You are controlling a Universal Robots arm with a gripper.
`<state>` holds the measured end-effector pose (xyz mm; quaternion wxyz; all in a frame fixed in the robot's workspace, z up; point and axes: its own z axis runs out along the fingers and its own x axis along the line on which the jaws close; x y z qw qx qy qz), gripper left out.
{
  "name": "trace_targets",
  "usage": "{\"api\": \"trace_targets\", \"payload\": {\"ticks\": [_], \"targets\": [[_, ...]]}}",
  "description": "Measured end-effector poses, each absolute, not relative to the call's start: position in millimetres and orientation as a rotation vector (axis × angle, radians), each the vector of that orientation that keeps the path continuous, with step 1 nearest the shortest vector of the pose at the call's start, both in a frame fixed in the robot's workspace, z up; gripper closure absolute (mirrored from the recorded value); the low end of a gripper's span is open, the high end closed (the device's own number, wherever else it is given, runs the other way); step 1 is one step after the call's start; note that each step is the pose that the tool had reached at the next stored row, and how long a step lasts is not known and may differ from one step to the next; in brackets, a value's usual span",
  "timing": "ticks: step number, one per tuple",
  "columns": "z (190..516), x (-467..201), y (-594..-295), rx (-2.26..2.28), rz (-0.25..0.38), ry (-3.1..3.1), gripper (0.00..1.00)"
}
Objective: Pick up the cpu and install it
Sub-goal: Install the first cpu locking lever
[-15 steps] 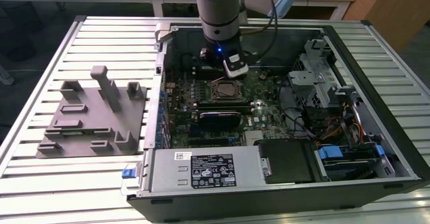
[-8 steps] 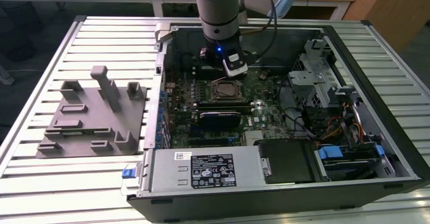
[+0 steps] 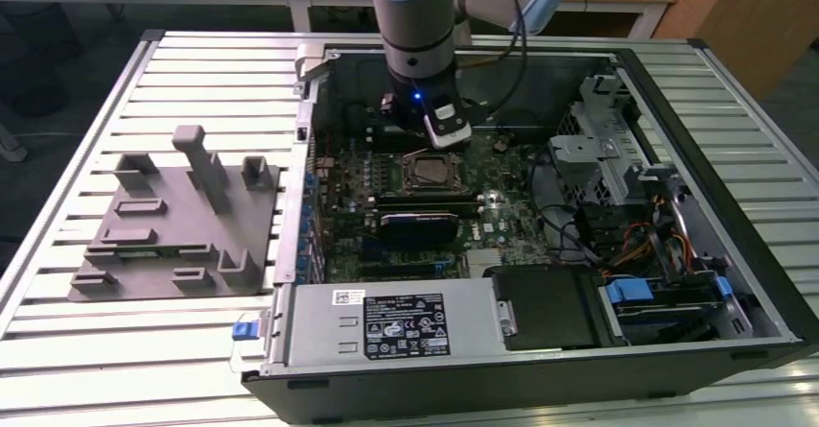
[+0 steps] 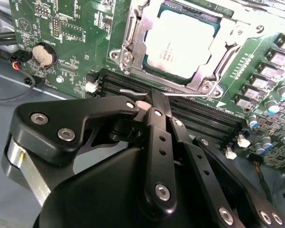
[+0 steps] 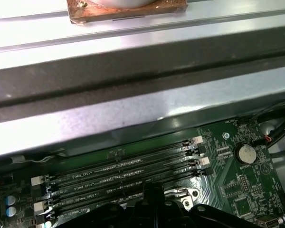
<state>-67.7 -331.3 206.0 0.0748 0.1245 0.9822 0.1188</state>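
My black linkage gripper (image 4: 149, 102), fingers pressed together on nothing, hovers over the dark memory slots (image 4: 199, 116). Just beyond my fingertips, the shiny silver square cpu (image 4: 180, 42) sits framed in its metal socket (image 4: 128, 52), edges uncovered.

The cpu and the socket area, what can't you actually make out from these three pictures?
- The cpu lies in the socket in the second wrist view; glare washes out its top.
- Whether the socket frame is latched: cannot tell.
- Memory slots: in both wrist views the gripper's black linkage covers their near part.
- Exterior view: the arm hides the case's rear area behind it.
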Motion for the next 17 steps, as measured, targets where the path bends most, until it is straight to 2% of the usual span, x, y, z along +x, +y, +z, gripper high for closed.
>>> {"api": "trace_targets", "payload": {"ticks": [11, 17], "targets": [[201.8, -67.4, -329.5, 0.372, 0.345, 2.947, 0.89], [200.3, -67.3, -324.8, 0.368, 0.294, 2.949, 0.89]]}}
